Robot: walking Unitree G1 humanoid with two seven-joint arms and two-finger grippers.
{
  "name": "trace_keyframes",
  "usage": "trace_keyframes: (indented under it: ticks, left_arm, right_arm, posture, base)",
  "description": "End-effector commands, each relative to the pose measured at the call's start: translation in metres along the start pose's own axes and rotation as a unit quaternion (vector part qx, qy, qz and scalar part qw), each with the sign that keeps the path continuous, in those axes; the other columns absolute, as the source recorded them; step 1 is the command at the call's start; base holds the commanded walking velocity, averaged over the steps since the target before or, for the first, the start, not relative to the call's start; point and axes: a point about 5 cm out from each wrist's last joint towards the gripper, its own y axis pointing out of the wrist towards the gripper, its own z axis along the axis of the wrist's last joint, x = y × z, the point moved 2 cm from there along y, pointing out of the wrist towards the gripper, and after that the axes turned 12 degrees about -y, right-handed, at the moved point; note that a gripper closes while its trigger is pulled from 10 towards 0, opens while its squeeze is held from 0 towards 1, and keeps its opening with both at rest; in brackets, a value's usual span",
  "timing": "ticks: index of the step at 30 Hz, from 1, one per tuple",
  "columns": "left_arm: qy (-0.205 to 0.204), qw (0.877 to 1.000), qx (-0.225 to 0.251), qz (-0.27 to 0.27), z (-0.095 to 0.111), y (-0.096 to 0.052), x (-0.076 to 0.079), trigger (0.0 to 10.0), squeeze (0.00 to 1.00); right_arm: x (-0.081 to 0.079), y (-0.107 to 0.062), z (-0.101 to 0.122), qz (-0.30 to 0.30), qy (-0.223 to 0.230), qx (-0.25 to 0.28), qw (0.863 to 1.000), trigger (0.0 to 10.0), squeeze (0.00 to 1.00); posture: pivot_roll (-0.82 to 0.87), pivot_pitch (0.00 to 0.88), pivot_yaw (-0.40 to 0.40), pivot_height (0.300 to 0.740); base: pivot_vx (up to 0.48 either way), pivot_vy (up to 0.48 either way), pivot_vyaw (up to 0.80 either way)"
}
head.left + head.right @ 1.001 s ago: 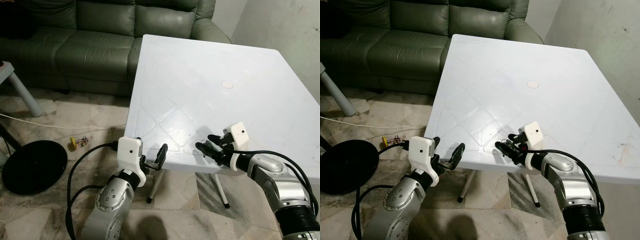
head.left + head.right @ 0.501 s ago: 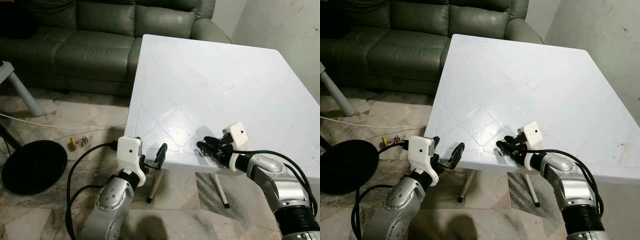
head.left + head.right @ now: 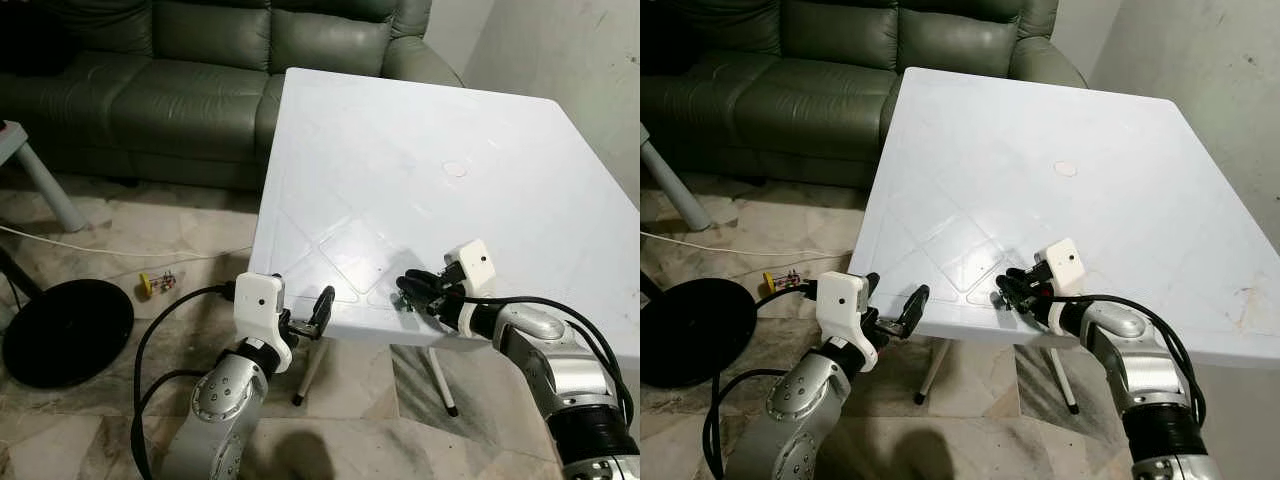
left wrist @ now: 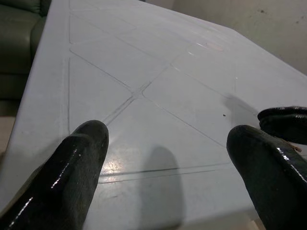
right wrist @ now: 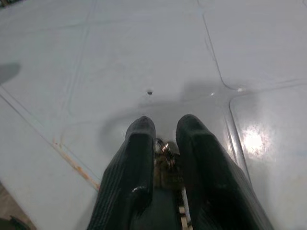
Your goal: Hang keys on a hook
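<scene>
White plastic tabletop [image 3: 420,130] carries the keys [image 5: 168,158] near its front edge, where the right gripper [image 3: 412,290] has its jaws closed narrowly around them. The left gripper [image 3: 322,308] hovers just off the front edge, jaws wide and holding nothing.
</scene>
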Motion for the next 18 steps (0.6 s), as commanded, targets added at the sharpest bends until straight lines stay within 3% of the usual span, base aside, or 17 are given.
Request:
trace_keyframes:
  ticks: [1, 11, 12, 13, 15, 16, 17, 18]
  left_arm:
    - [-0.003, 1.0, 0.007, -0.001, 0.0038, 0.0003, 0.003, 10.0, 0.0]
    - [-0.006, 1.0, 0.01, -0.001, 0.0047, 0.0004, 0.0034, 10.0, 0.0]
    - [-0.006, 1.0, 0.012, -0.001, 0.005, 0.0003, 0.0035, 10.0, 0.0]
    - [-0.006, 1.0, 0.012, -0.001, 0.0051, 0.0003, 0.0035, 10.0, 0.0]
    - [-0.006, 1.0, 0.012, -0.001, 0.0052, 0.0003, 0.0035, 10.0, 0.0]
    - [-0.006, 1.0, 0.013, 0.0, 0.0054, 0.0004, 0.0035, 10.0, 0.0]
    - [-0.006, 1.0, 0.013, 0.0, 0.0057, 0.0004, 0.0033, 10.0, 0.0]
    - [-0.007, 1.0, 0.013, 0.0, 0.006, 0.0004, 0.0031, 10.0, 0.0]
  right_arm:
    - [0.0053, -0.0028, -0.0007, -0.006, -0.012, -0.01, 1.0, 10.0, 0.0]
    - [0.0067, -0.0043, 0.0014, 0.005, -0.024, 0.002, 1.0, 10.0, 0.0]
    - [0.0077, -0.0049, 0.0025, 0.004, -0.025, 0.005, 1.0, 5.5, 0.0]
    - [0.0086, -0.0052, 0.0027, 0.002, -0.027, 0.005, 1.0, 8.0, 0.0]
    - [0.0092, -0.0054, 0.0028, 0.001, -0.028, 0.005, 1.0, 8.0, 0.0]
    - [0.0093, -0.0057, 0.003, 0.004, -0.022, 0.007, 1.0, 2.7, 0.0]
    - [0.009, -0.0062, 0.0042, 0.009, -0.021, 0.013, 1.0, 0.3, 0.0]
    - [0.009, -0.0069, 0.0052, 0.011, -0.018, 0.018, 1.0, 0.0, 0.0]
  posture:
    - [0.08, 0.127, -0.121, 0.74]
    - [0.08, 0.121, -0.12, 0.74]
    - [0.08, 0.124, -0.12, 0.74]
    - [0.08, 0.123, -0.121, 0.74]
    - [0.08, 0.123, -0.121, 0.74]
    - [0.08, 0.125, -0.122, 0.74]
    - [0.08, 0.126, -0.123, 0.74]
    - [0.08, 0.127, -0.122, 0.74]
  base:
    - [0.0, 0.0, 0.0]
    - [0.0, 0.0, 0.0]
    - [0.0, 0.0, 0.0]
    - [0.0, 0.0, 0.0]
    - [0.0, 0.0, 0.0]
    - [0.0, 0.0, 0.0]
    - [0.0, 0.0, 0.0]
    - [0.0, 0.0, 0.0]
